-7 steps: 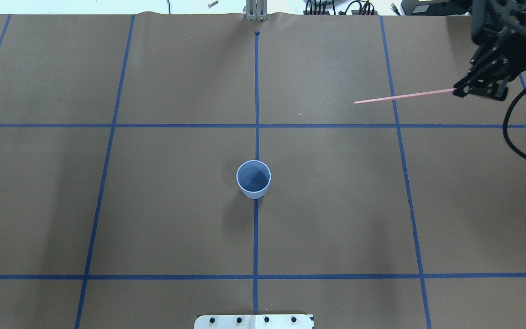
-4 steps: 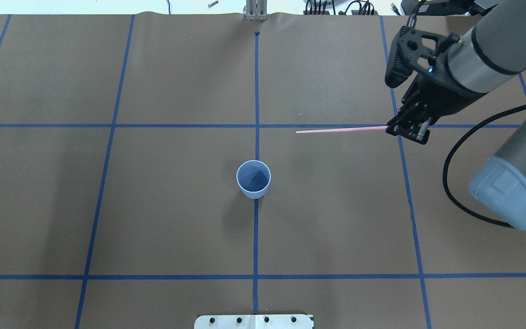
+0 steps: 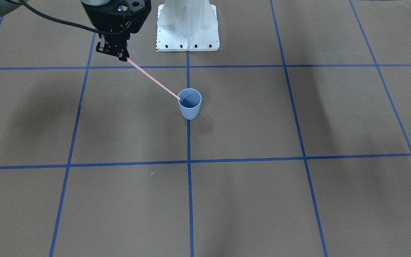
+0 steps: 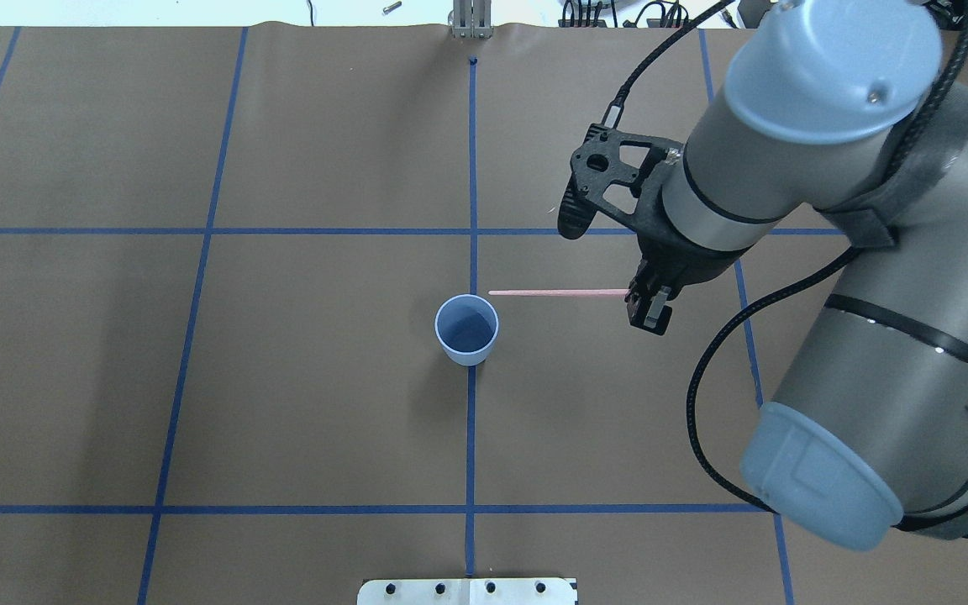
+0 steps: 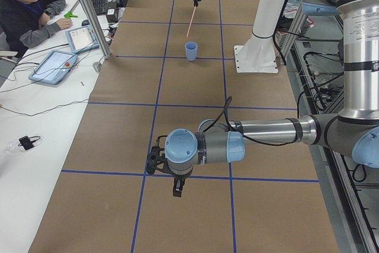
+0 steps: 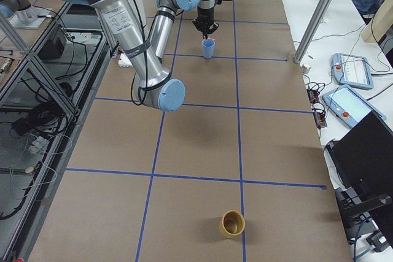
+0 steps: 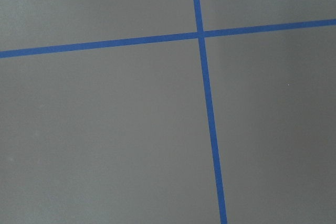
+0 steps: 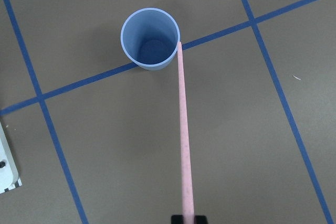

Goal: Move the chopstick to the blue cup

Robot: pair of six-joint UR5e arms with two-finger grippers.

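I find the right jaws closed on one end of the chopstick point(image 4: 560, 292), which juts straight out from between them, clear of the tabletop point(image 4: 282, 403). Its free tip sits at the rim of the blue cup point(image 4: 467, 329) on the side facing those jaws, though contact cannot be confirmed; the cup stands upright on a blue tape line point(image 4: 470, 437). The left jaws show only in a side view, so I cannot tell their opening.
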